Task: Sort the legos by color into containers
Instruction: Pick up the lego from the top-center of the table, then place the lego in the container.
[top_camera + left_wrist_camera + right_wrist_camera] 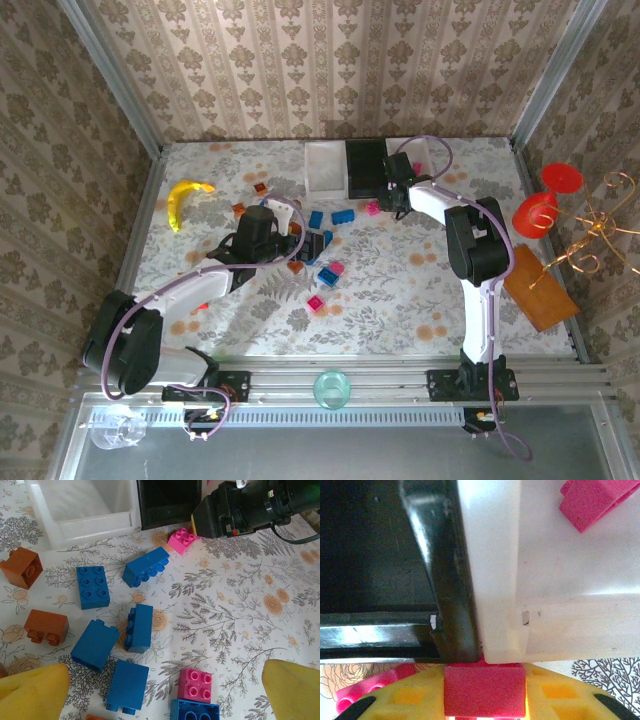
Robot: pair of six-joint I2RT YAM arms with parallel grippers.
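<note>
The right end effector (pixel 485 702) is closed tight on a pink lego (pixel 485 685), which is clamped between its yellow fingers (pixel 560 700). The gripped lego is held just in front of the near walls of the black container (pixel 375 555) and the white container (pixel 555 580), at the spot where the two stand side by side. A second pink lego (pixel 592 500) is seen inside that white container, and a third pink lego (pixel 357 695) lies on the table (pixel 605 675) just beside the left finger. The left end effector (pixel 165 687) is spread as wide as it goes, with nothing between its fingertips (pixel 32 692), and it is poised over the loose legos in the middle of the table. Under it, six blue legos (pixel 92 586) are scattered close together, some upright and some tipped on their sides. Two brown legos (pixel 46 626) lie to their left, and a fourth pink lego (pixel 195 685) is set against the nearest blue one. The other white container (pixel 95 527) stands beyond them, just beside the black one. In the overhead view a yellow banana (pixel 185 200) lies near the table's left edge, well apart from the containers.
</note>
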